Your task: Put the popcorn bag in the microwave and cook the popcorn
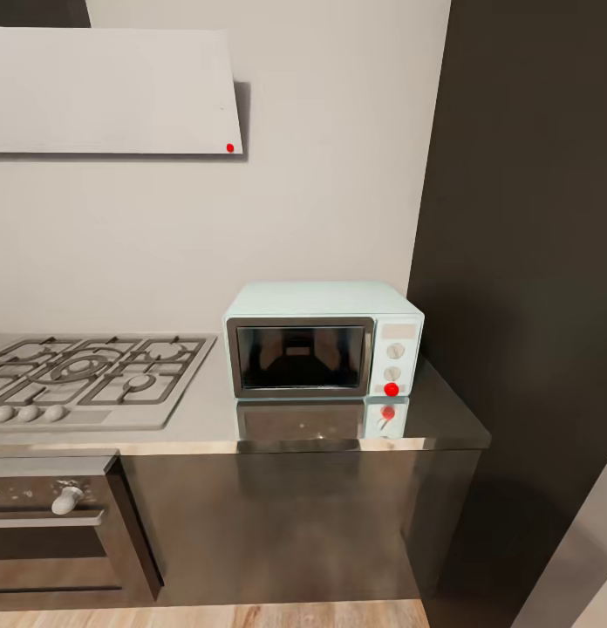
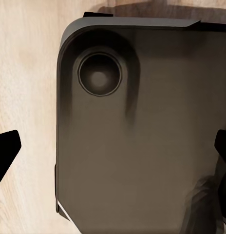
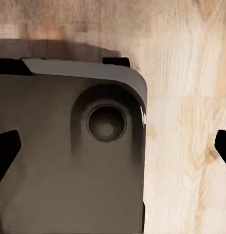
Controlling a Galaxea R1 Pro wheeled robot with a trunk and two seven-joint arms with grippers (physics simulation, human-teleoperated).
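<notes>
Head view shows the microwave (image 1: 323, 340) at centre frame, standing on the glossy grey worktop (image 1: 443, 419) with its dark glass door shut and its knob panel on the right side. A steel gas hob (image 1: 85, 375) lies to the left of it on the same worktop, and a built-in oven (image 1: 55, 532) sits below the hob at lower left. A pale hood (image 1: 112, 92) hangs at upper left; a dark tall panel (image 1: 530, 262) fills the right side.

Left wrist view looks down on the robot's dark base (image 2: 142, 136) over wooden floor (image 2: 25, 73), with the left gripper (image 2: 113, 151) fingertips black at both frame edges, the jaws spread wide apart and empty. Right wrist view shows the right gripper (image 3: 113, 151) likewise, jaws wide apart.
</notes>
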